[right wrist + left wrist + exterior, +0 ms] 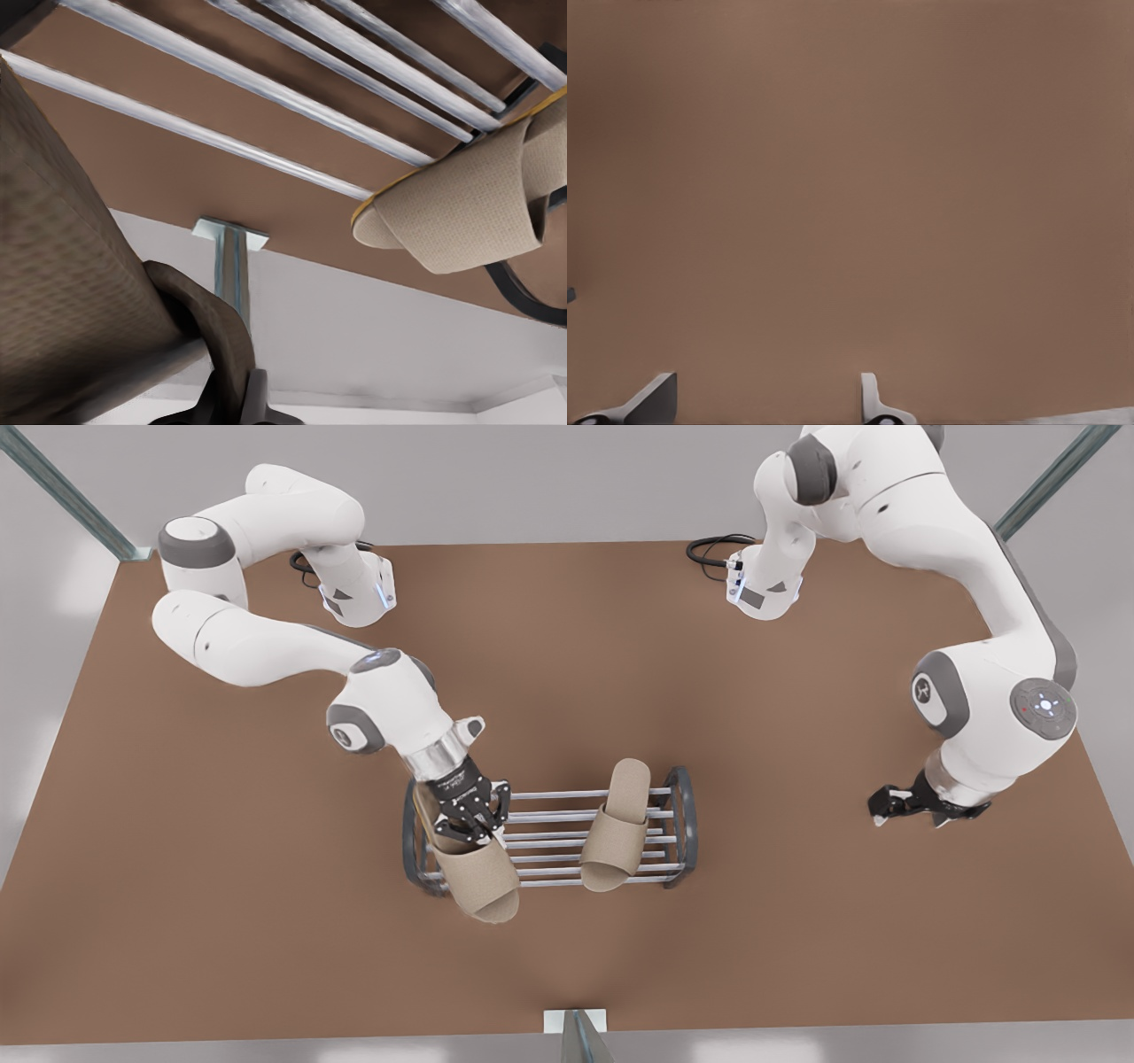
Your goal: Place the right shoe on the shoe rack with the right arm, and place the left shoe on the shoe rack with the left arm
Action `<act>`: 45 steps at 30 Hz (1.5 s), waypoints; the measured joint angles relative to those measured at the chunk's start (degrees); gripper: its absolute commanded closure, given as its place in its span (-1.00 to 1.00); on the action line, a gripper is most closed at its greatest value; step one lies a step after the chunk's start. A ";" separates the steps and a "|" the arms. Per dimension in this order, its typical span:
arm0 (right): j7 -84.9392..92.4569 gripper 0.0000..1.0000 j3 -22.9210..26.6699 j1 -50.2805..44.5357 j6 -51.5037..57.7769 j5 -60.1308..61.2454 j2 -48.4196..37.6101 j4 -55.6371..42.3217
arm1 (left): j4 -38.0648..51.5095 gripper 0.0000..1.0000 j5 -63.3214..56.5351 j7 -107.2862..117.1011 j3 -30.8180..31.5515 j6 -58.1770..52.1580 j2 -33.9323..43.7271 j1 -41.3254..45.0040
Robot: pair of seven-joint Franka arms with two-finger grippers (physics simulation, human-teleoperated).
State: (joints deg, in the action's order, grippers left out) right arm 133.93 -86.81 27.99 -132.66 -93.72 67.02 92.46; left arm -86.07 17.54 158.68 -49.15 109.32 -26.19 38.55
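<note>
The shoe rack [549,841], a dark frame with silver bars [266,88], stands mid-table. A beige slipper, the left shoe [616,828], lies on the rack's end at the front view's right, also seen as the far slipper [469,212]. My right gripper [461,815] is over the rack's other end, shut on the strap of the right shoe [478,877], the near slipper [71,292]. Its toe overhangs the front bar. I cannot tell whether it rests on the bars. My left gripper [917,804] hangs open over bare table at the front view's right, its fingertips [656,398] apart.
The brown table [797,921] runs wide around the rack. Both arm bases with black cables [713,549] sit along the far edge. A metal post [576,1036] stands at the near edge, just beyond the rack.
</note>
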 measured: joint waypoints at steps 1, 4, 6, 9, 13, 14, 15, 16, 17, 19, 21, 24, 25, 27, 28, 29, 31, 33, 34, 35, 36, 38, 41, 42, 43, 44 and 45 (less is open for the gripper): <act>-2.26 0.57 0.01 0.30 1.07 -1.57 0.01 2.30 | -0.10 -1.00 0.56 -8.14 -0.23 -2.21 -0.03 -0.25; -9.43 0.57 -0.31 0.25 4.22 -4.40 -0.12 6.31 | -0.15 -1.00 4.11 -30.90 1.28 -6.73 -0.16 -1.35; -14.01 0.57 -0.40 -0.23 5.98 -5.30 -0.11 6.88 | 1.23 -1.00 6.34 -44.11 2.57 -8.91 -0.13 -1.73; -20.32 0.57 -0.42 -1.06 7.82 -5.99 -0.02 6.80 | 3.86 -1.00 8.00 -61.46 2.91 -11.49 -0.08 -1.53; -28.91 0.57 1.53 -3.96 9.21 -7.71 0.08 6.25 | 5.52 -1.00 8.78 -81.46 2.94 -14.24 -0.07 -1.26; -30.93 0.57 2.23 -4.54 9.44 -8.17 0.09 6.02 | 6.94 -1.00 8.51 -85.82 4.24 -15.02 -0.01 -2.50; -32.91 0.57 3.11 -5.31 9.64 -8.79 0.10 5.70 | 8.74 -1.00 6.78 -89.94 9.37 -15.97 0.87 -6.14; -34.78 0.57 3.85 -5.93 9.80 -9.34 0.11 5.11 | 9.70 -1.00 3.49 -93.82 17.16 -16.80 2.33 -10.81; -36.55 0.57 4.28 -6.27 9.93 -9.82 0.11 4.64 | 10.20 -1.00 0.45 -97.50 22.39 -17.50 3.19 -13.63; -39.80 0.57 4.96 -6.63 10.14 -10.48 0.11 4.28 | 10.58 -1.00 -3.71 -104.27 27.39 -18.60 4.13 -16.69; -42.67 -0.07 5.45 -6.62 10.25 -11.42 0.10 4.31 | 10.69 -1.00 -6.26 -110.32 29.00 -19.40 4.46 -17.79; -46.42 -1.00 6.16 -6.78 10.08 -11.91 -0.06 4.65 | 10.72 -1.00 -8.20 -117.97 29.57 -20.24 4.56 -17.94; -47.56 -1.00 6.22 -6.79 10.05 -11.07 -0.19 4.63 | 10.72 -1.00 -8.56 -120.22 29.61 -20.45 4.57 -17.91; -49.64 -1.00 6.26 -6.79 10.03 -9.77 -0.66 4.65 | 10.72 -1.00 -9.04 -124.36 29.65 -20.76 4.58 -17.90; -50.59 -1.00 6.27 -6.77 10.12 -9.36 -0.83 4.66 | 10.72 -1.00 -9.19 -126.26 29.66 -20.89 4.58 -17.90; -51.48 -1.00 6.27 -6.78 10.26 -9.04 -0.93 4.66 | 10.72 -1.00 -9.31 -128.05 29.67 -20.99 4.58 -17.90; -53.11 -1.00 6.29 -6.73 10.61 -8.58 -0.94 4.73 | 10.72 -1.00 -9.47 -131.35 29.69 -21.15 4.58 -17.90; -54.55 -1.00 6.30 -6.73 10.95 -8.29 -0.94 4.75 | 10.72 -1.00 -9.56 -134.30 29.67 -21.27 4.58 -17.90; -55.20 -1.00 6.32 -6.72 11.09 -8.19 -0.94 4.75 | 10.72 -1.00 -9.59 -135.65 29.67 -21.32 4.58 -17.90; -55.83 -1.00 6.33 -6.72 11.20 -8.12 -0.94 4.79 | 10.72 -1.00 -9.61 -136.93 29.66 -21.36 4.57 -17.90; -56.42 -1.00 6.30 -6.72 11.31 -8.06 -0.95 4.82 | 10.72 -1.00 -9.63 -138.15 29.66 -21.39 4.56 -17.90; -57.47 -1.00 6.08 -6.56 11.70 -7.87 -1.29 4.95 | 10.72 -1.00 -9.65 -140.38 29.70 -21.44 4.51 -17.91; -58.58 -1.00 3.64 -5.33 12.31 -6.16 -3.20 5.51 | 10.72 -1.00 -9.67 -143.30 29.68 -21.49 4.49 -17.90; -58.75 -1.00 1.73 -4.33 12.58 -5.07 -3.60 5.13 | 10.72 -1.00 -9.67 -144.17 29.69 -21.51 4.49 -17.90; -58.92 -1.00 -0.71 -3.44 12.94 -3.23 -4.13 3.49 | 10.72 -1.00 -9.68 -144.99 29.72 -21.52 4.49 -17.90; -59.25 -1.00 -3.86 -4.00 13.56 -0.70 -4.68 -0.09 | 10.72 -1.00 -9.68 -145.77 29.89 -21.53 4.50 -17.97; -59.70 -1.00 -6.76 -5.80 15.23 2.53 -5.12 -4.24 | 10.72 -1.00 -9.70 -146.49 30.15 -21.53 4.54 -18.06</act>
State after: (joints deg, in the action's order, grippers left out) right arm 74.23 -93.57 22.19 -117.43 -91.19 61.90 88.23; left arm -75.35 7.85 12.18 -18.99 87.79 -21.65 20.49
